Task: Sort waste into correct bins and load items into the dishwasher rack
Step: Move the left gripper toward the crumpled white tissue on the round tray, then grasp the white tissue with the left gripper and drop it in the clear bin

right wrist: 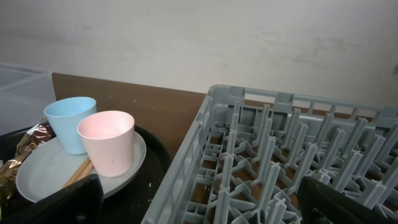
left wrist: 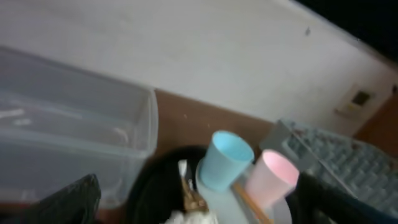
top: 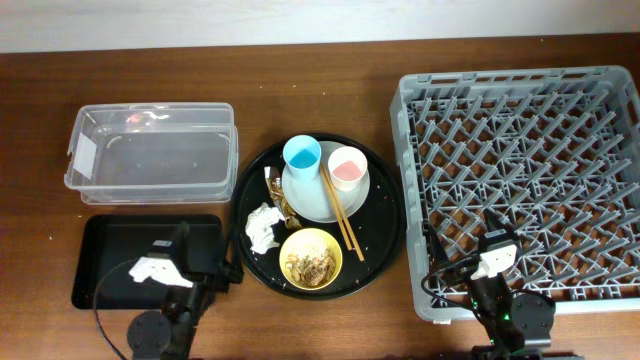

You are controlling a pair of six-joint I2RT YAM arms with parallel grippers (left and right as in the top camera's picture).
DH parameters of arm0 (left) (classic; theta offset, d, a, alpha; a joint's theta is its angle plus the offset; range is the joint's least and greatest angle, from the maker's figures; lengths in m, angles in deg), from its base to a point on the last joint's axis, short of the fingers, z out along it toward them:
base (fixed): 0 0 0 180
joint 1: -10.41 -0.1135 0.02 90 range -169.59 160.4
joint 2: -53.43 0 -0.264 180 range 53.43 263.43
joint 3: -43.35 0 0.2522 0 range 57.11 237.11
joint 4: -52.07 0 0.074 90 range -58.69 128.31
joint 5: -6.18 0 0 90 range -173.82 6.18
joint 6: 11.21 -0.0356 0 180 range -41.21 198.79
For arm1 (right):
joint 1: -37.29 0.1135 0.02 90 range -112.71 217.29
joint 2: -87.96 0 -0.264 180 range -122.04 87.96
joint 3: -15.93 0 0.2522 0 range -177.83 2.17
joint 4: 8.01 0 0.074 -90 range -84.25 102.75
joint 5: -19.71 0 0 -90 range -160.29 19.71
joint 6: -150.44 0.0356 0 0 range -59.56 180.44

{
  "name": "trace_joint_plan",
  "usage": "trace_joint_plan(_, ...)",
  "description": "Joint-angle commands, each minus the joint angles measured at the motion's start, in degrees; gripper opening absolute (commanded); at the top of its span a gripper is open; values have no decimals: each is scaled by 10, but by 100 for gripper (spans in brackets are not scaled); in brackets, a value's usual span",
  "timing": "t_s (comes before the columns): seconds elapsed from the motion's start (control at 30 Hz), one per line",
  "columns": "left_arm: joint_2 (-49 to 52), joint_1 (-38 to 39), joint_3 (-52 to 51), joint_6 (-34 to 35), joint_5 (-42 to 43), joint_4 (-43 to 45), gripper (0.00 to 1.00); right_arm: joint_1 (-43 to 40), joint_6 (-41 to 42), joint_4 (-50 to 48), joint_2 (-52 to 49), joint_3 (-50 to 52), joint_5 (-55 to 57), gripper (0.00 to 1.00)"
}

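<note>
On the round black tray [top: 385, 215], a light-blue cup [top: 302, 153], a pink cup [top: 347, 167] and chopsticks [top: 342, 212] sit on the pale plate [top: 310, 195]. A yellow bowl [top: 311, 257] holds food scraps. The white napkin [top: 262, 227] and gold-brown wrapper [top: 279, 196] lie at the tray's left. The clear tub [top: 150, 150], black rectangular tray [top: 105, 250] and grey rack [top: 525, 170] hold nothing. My left gripper [top: 222, 266] is open and empty, left of the round tray and facing the cups [left wrist: 227, 160]. My right gripper [top: 497, 228] is open and empty over the rack's front left part.
A brown wooden table [top: 330, 100] carries everything, with a pale wall behind it [right wrist: 199, 43]. The rack's upright pegs [right wrist: 267, 143] rise directly in front of my right gripper. The tub's wall [left wrist: 146, 124] stands to the left of the cups.
</note>
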State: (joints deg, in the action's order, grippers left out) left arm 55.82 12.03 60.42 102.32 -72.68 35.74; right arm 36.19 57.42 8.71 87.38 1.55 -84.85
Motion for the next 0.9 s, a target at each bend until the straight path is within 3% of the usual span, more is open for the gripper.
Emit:
trace_joint_plan(0.0, 2, -3, 135, -70, 12, -113, 99, -5, 5, 2, 4, 3, 3, 98)
trace_joint_plan(0.13, 83, -3, 342, -113, -21, -268, 99, -5, 5, 2, 4, 3, 3, 98)
trace_joint_plan(0.37, 396, -3, 610, -115, -9, -575, 100, -5, 5, 2, 4, 3, 3, 98)
trace_joint_plan(0.47, 457, -3, 614, -114, 23, -584, 96, -5, 5, 2, 4, 3, 3, 98)
trace_joint_plan(0.5, 473, -3, 614, -114, 38, -587, 75, -5, 5, 2, 4, 3, 3, 98)
trace_joint_plan(0.53, 484, -3, 614, -114, 36, -587, 67, -5, 5, 2, 4, 3, 3, 98)
trace_joint_plan(0.6, 499, -3, 614, -114, 23, -595, 62, -5, 5, 2, 4, 3, 3, 98)
trace_joint_plan(0.7, 516, -3, 613, -114, -40, -632, 62, -5, 5, 2, 4, 3, 3, 98)
trace_joint_plan(0.87, 539, -3, 612, -115, -40, -655, 63, -5, 5, 2, 4, 3, 3, 98)
